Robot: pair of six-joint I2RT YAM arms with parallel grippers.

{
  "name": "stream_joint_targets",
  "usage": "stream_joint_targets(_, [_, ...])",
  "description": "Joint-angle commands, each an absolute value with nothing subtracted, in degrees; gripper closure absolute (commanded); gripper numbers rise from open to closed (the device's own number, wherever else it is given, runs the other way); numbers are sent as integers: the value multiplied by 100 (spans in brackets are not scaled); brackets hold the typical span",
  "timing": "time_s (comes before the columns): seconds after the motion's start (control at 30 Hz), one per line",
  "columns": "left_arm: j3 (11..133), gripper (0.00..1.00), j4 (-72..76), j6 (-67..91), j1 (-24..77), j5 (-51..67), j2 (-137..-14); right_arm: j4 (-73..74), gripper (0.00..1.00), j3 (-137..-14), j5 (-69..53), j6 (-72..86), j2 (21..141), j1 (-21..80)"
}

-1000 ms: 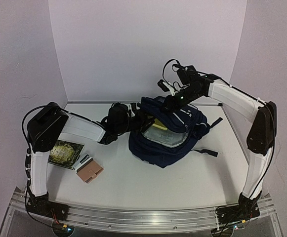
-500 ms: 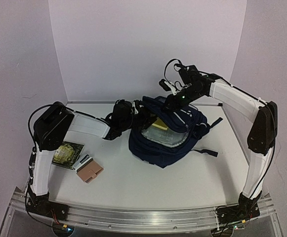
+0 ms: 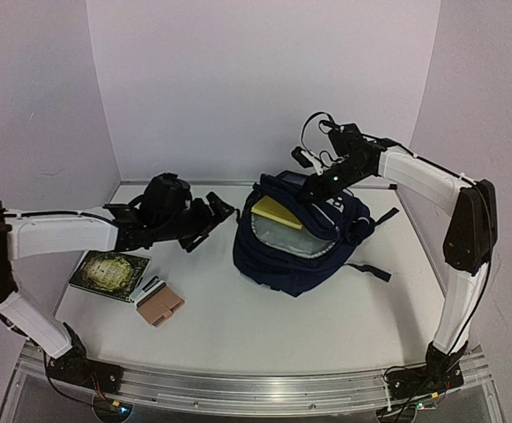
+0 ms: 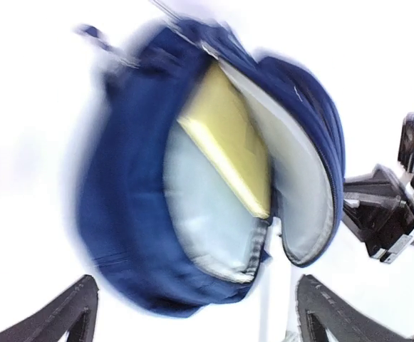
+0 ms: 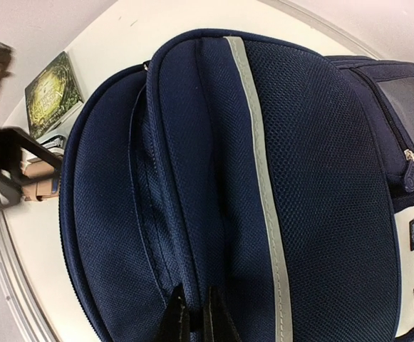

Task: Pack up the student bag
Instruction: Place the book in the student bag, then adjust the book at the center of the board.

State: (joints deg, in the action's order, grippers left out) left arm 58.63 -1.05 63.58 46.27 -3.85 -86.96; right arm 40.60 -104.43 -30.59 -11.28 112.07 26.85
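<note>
1. Green-and-black patterned book (image 3: 110, 273): flat on the left side of the desk, close to the left arm.
2. Small tan wallet-like pad (image 3: 160, 306): just beside the book's near corner. A small black-and-white card-like item (image 3: 149, 287) lies against it.
3. Large dark navy fabric student bag (image 3: 295, 256) with thin white piping: mid-desk, toward the right, mouth open, grey lining showing.
4. Flat yellow book (image 3: 275, 212): tilted inside the bag's open mouth.
5. White desk (image 3: 264, 335); pale lilac walls on 3 sides.
6. Left claw (image 3: 213, 220): fingers spread wide, empty, just left of the bag. The arm stretches low across the desk.
7. Right claw (image 5: 194, 317): pinched closed on the bag's top flap. The arm reaches over from the right.
</note>
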Motion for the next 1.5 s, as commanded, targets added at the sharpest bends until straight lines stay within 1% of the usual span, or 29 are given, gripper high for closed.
stream_joint_targets(0.0, [5367, 0, -2467, 7007, 4434, -1945, -7823, 3760, 100, -10130, -2409, -1678, 11204, 2348])
stream_joint_targets(0.03, [5265, 0, -2769, 7166, 4337, -2046, -7666, 3789, 97, -10098, -2392, -1729, 11199, 2353])
stream_joint_targets(0.07, [5144, 0, -3055, 7286, 4165, -2059, -7513, 3820, 91, -10076, -2387, -1753, 11195, 2354])
stream_joint_targets(0.1, [5005, 0, -3266, 7384, 3945, -1999, -7367, 3856, 82, -10061, -2395, -1760, 11189, 2353])
stream_joint_targets(0.13, [4858, 0, -3370, 7460, 3749, -1898, -7237, 3906, 71, -10056, -2438, -1770, 11181, 2357])
stream_joint_targets(0.2, [4545, 0, -3592, 7604, 3438, -1783, -6984, 3988, 46, -10053, -2529, -1758, 11156, 2370])
stream_joint_targets(0.23, [4430, 0, -3745, 7687, 3350, -1814, -6889, 4015, 37, -10042, -2550, -1742, 11123, 2384])
stream_joint_targets(0.33, [4203, 0, -4276, 8083, 3294, -2047, -6709, 4039, 20, -9975, -2623, -1692, 10970, 2459])
stream_joint_targets(0.37, [4101, 0, -4377, 8269, 3270, -2098, -6645, 4046, 16, -9962, -2655, -1661, 10913, 2516])
stream_joint_targets(0.43, [3886, 0, -4489, 8498, 3156, -2106, -6544, 4051, 11, -9960, -2701, -1612, 10803, 2618])
stream_joint_targets(0.5, [3716, 0, -4586, 8635, 2957, -2050, -6505, 4052, 9, -9986, -2753, -1548, 10737, 2740])
stream_joint_targets(0.63, [3483, 0, -4410, 8497, 2540, -1915, -6565, 4061, 7, -10109, -2946, -1372, 10685, 2978])
stream_joint_targets(0.9, [3250, 1, -3259, 7656, 1659, -1364, -7280, 4050, 7, -10350, -3393, -1016, 10702, 3277])
stream_joint_targets(0.97, [3237, 3, -2790, 7373, 1508, -1222, -7492, 4051, 7, -10379, -3457, -975, 10701, 3304])
stream_joint_targets(1.07, [3300, 14, -2126, 6935, 1346, -991, -7860, 4048, 7, -10415, -3556, -894, 10708, 3327])
stream_joint_targets(1.1, [3395, 19, -1939, 6830, 1332, -943, -8048, 4046, 7, -10425, -3580, -871, 10711, 3337])
stream_joint_targets(1.2, [3672, 41, -1415, 6651, 1335, -682, -8586, 4050, 7, -10449, -3642, -818, 10710, 3358])
stream_joint_targets(1.33, [4113, 61, -711, 6587, 1454, -235, -9363, 4049, 8, -10525, -3669, -771, 10729, 3380])
stream_joint_targets(1.4, [4475, 67, -572, 6581, 1661, -148, -9796, 4046, 8, -10572, -3680, -751, 10771, 3392])
stream_joint_targets(1.47, [4859, 70, -482, 6550, 1853, -28, -10166, 4030, 7, -10600, -3691, -740, 10833, 3418])
